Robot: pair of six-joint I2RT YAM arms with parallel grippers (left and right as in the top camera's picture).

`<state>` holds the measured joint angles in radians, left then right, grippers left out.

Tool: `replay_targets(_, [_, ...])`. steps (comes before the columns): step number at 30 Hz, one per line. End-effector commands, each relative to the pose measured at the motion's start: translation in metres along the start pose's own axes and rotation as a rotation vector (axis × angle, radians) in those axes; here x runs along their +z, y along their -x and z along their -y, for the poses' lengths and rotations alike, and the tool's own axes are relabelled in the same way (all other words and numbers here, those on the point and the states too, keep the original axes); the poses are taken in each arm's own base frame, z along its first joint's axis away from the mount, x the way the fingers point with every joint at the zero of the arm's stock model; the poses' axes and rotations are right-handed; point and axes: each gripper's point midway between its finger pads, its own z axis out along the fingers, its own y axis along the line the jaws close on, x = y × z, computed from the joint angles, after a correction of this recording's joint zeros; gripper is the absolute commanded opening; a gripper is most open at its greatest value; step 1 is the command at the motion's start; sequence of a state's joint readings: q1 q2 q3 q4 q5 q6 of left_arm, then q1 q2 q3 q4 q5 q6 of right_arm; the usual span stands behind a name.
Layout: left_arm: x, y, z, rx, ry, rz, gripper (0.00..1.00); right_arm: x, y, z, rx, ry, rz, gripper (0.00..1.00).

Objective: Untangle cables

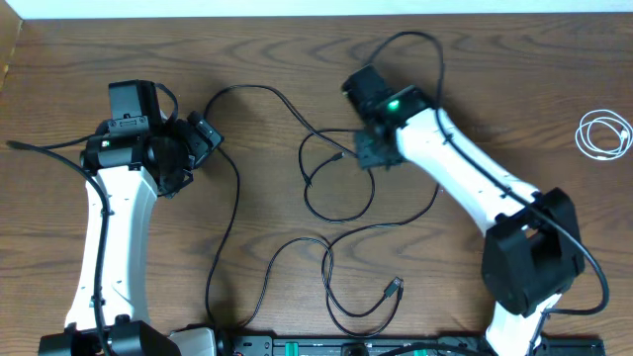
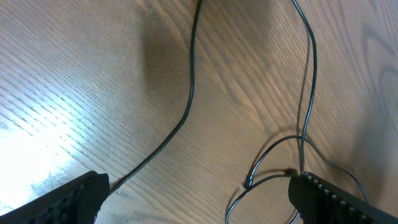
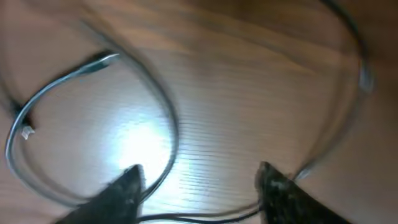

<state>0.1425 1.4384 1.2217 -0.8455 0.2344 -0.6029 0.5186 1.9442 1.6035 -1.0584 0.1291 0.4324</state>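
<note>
**Overhead.**
- Table (image 1: 257, 59): dark wood.
- Black cables (image 1: 336, 213): several thin cords at the centre, overlapping in loops. One plug (image 1: 395, 287) lies free toward the near edge.
- White cord (image 1: 604, 133): coiled alone at the far right, well apart from the black ones.
- Left gripper (image 1: 203, 138): at the left, beside one long black run.
- Right gripper (image 1: 371, 153): over the upper loops.

**Left wrist.**
- Left gripper (image 2: 199, 199): jaws spread wide, nothing between them.
- Black cables (image 2: 189, 93): one strand passes close by a finger. A second strand drops into crossing loops near the other finger.

**Right wrist (blurred).**
- Right gripper (image 3: 199, 193): jaws apart, pinching nothing. A black strand lies across the gap below them.
- Loop with plug end (image 3: 102, 60): up and to the left.

**Progress, as judged.** The white cord appears separated. The black cords cross in several places, so most of the sorting is left.
</note>
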Motion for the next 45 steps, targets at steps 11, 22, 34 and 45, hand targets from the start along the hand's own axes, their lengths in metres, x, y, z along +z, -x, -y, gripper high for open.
replay_targets(11, [0.000, 0.001, 0.000, -0.007, 0.001, -0.001, 0.98, 0.024, -0.061, -0.034, 0.228, 0.275, -0.313, 0.50])
replay_targets(22, [0.000, 0.001, 0.000, -0.008, 0.001, -0.001, 0.98, 0.049, -0.133, -0.028, 0.593, 0.066, -0.512, 0.24])
replay_targets(34, [0.000, 0.001, 0.000, -0.008, 0.001, -0.001, 0.98, 0.063, -0.151, 0.014, 0.954, -0.239, -0.420, 0.35])
replay_targets(45, [0.000, 0.001, 0.000, -0.007, 0.001, -0.001, 0.98, 0.087, -0.143, 0.007, 0.999, -0.163, -0.354, 0.45])
